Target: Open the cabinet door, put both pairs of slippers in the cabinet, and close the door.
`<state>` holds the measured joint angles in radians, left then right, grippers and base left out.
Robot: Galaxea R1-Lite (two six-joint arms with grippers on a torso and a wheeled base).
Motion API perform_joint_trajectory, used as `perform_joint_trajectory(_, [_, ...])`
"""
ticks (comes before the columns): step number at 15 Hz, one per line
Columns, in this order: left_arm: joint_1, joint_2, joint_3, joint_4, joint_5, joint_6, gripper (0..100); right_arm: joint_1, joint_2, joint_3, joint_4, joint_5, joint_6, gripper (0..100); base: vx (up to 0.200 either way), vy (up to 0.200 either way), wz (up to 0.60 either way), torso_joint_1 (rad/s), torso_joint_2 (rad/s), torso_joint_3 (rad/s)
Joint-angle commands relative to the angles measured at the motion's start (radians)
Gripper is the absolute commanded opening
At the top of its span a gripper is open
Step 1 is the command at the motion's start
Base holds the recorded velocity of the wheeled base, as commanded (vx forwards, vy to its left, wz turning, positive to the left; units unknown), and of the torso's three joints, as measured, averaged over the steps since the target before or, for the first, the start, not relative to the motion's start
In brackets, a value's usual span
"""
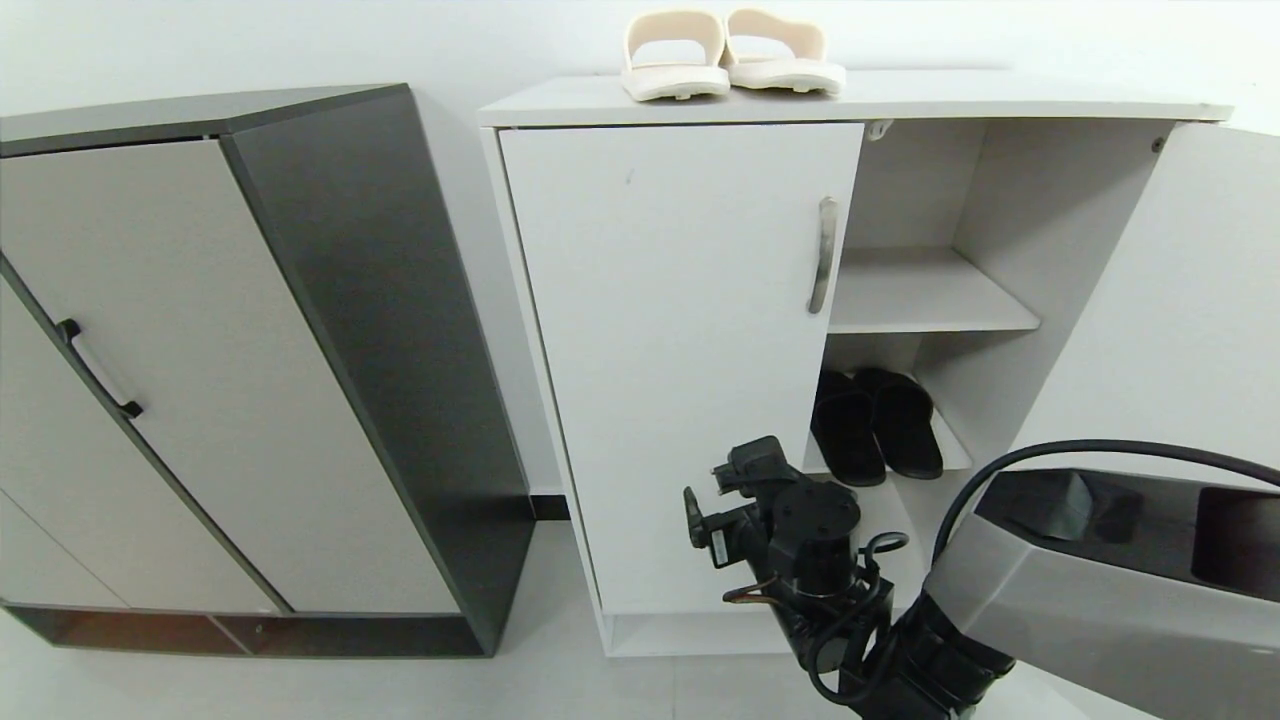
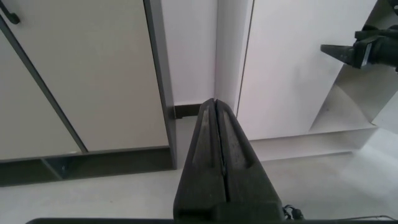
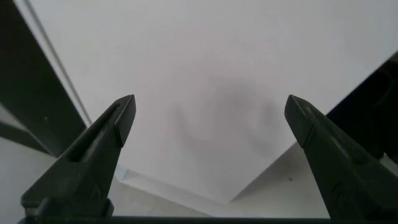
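In the head view, the white cabinet [image 1: 1000, 100] stood with its right door [image 1: 1180, 300] open and its left door [image 1: 680, 350] shut, a metal handle [image 1: 822, 255] on the shut door's inner edge. The black slippers [image 1: 875, 425] lay side by side on the lower shelf [image 1: 955, 455] inside the open half. The cream slippers [image 1: 735, 55] sat on the cabinet's top, near its front edge. The right gripper [image 1: 722, 495] hung in front of the shut door low down, its fingers [image 3: 115, 124] spread wide with nothing between them. From it, the black slippers lay near at about 2 o'clock and the cream slippers well apart at 12 o'clock. The left gripper [image 2: 216, 109] had its fingers pressed together, holding nothing, and pointed at the gap between the grey cabinet [image 2: 81, 74] and the white one, near the floor. The grey cabinet stood at 9 o'clock of the white one.
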<state>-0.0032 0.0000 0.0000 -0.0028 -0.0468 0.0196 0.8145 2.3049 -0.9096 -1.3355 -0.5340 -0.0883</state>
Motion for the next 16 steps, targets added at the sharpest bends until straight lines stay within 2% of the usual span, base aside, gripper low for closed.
perform_joint_trajectory(1, [0.000, 0.002, 0.000, 0.000, -0.001, 0.000, 0, 0.002, 0.002, 0.000, -0.001, 0.000, -0.001, 100, 0.000, 0.000, 0.00, 0.000, 0.00, 0.000])
perform_joint_trajectory(3, [0.000, 0.002, 0.000, 0.000, -0.001, 0.000, 0, 0.002, 0.002, 0.000, 0.001, 0.000, -0.001, 100, 0.000, 0.000, 0.00, 0.001, -0.10, -0.111])
perform_joint_trajectory(6, [0.000, 0.002, 0.000, 0.000, -0.001, 0.000, 0, 0.002, 0.004, 0.001, 0.001, 0.000, -0.001, 100, 0.000, 0.000, 0.00, 0.023, -0.23, -0.333])
perform_joint_trajectory(16, [0.000, 0.002, 0.000, 0.000, -0.001, 0.000, 0, -0.005, 0.004, 0.000, -0.001, 0.000, -0.001, 100, 0.000, 0.000, 0.00, 0.108, -0.49, -0.342])
